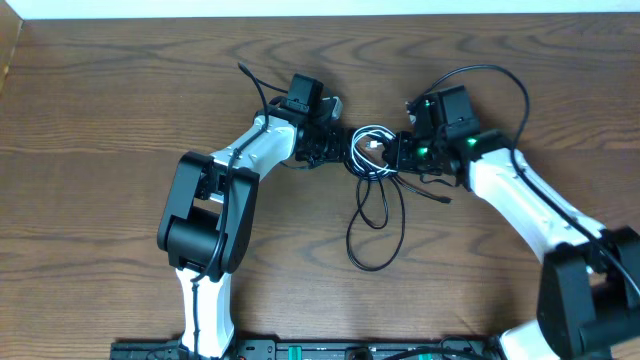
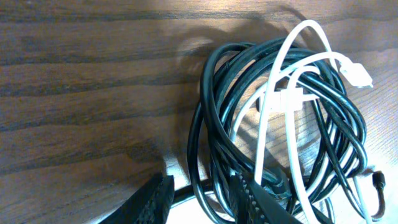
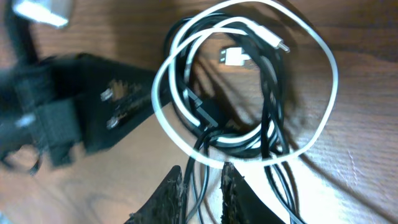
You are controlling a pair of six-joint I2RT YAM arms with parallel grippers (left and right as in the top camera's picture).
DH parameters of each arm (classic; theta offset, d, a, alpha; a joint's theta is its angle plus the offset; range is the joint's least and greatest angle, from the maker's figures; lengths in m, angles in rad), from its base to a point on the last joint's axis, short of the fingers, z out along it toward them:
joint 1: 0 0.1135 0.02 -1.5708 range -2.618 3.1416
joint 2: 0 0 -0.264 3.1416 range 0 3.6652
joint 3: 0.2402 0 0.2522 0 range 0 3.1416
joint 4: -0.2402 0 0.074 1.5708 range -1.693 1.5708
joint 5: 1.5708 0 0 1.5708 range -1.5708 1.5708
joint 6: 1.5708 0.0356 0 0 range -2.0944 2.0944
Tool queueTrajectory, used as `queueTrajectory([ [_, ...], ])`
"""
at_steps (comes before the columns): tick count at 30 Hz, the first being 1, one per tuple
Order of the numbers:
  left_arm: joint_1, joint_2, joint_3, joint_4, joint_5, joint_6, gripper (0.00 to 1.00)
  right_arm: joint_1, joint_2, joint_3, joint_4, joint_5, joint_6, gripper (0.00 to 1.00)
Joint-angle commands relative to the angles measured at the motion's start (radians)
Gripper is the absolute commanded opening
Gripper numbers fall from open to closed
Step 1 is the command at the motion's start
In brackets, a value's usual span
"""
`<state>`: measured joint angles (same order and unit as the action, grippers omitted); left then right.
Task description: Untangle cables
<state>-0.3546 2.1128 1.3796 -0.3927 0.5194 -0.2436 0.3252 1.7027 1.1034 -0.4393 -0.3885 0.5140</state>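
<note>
The cables [image 1: 372,150] lie bunched mid-table between my two grippers, and two long black loops [image 1: 376,235] trail toward the front. In the left wrist view the black cables [image 2: 214,118] form a coil with the white cable [image 2: 292,102] threaded through it. My left gripper [image 2: 202,196] stands open at the coil's left edge, with black strands and bare table between its jaws. In the right wrist view the white cable [image 3: 326,106] rings the black strands [image 3: 268,118]. My right gripper [image 3: 204,177] is narrowly open, two black strands running between its jaws.
The left gripper's blurred black body [image 3: 93,106] sits just beyond the coil in the right wrist view. Both arms [image 1: 225,190] [image 1: 530,205] reach in from the front edge. A thick black arm wire [image 1: 505,85] arcs behind the right wrist. Bare wooden table [image 1: 100,100] surrounds the tangle.
</note>
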Motion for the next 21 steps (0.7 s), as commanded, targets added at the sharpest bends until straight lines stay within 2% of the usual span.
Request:
queueTrajectory([
  [1, 0.006, 0.057, -0.050, -0.028, -0.120, -0.002, 0.36, 0.013, 0.059, -0.009, 0.030, 0.016, 0.115, 0.18],
  [5, 0.006, 0.057, -0.050, -0.028, -0.120, -0.002, 0.36, 0.012, 0.129, -0.009, 0.039, 0.008, 0.233, 0.18],
  [8, 0.006, 0.057, -0.050, -0.031, -0.121, -0.002, 0.36, 0.013, 0.167, -0.009, 0.038, -0.037, 0.283, 0.24],
  [10, 0.006, 0.057, -0.050, -0.032, -0.120, -0.002, 0.36, 0.013, 0.181, -0.009, 0.025, -0.063, 0.331, 0.25],
  [15, 0.006, 0.057, -0.050, -0.032, -0.120, -0.002, 0.36, 0.013, 0.185, -0.009, 0.006, -0.039, 0.439, 0.24],
  [21, 0.006, 0.057, -0.050, -0.032, -0.121, -0.002, 0.36, 0.016, 0.185, -0.009, 0.048, 0.012, 0.609, 0.17],
])
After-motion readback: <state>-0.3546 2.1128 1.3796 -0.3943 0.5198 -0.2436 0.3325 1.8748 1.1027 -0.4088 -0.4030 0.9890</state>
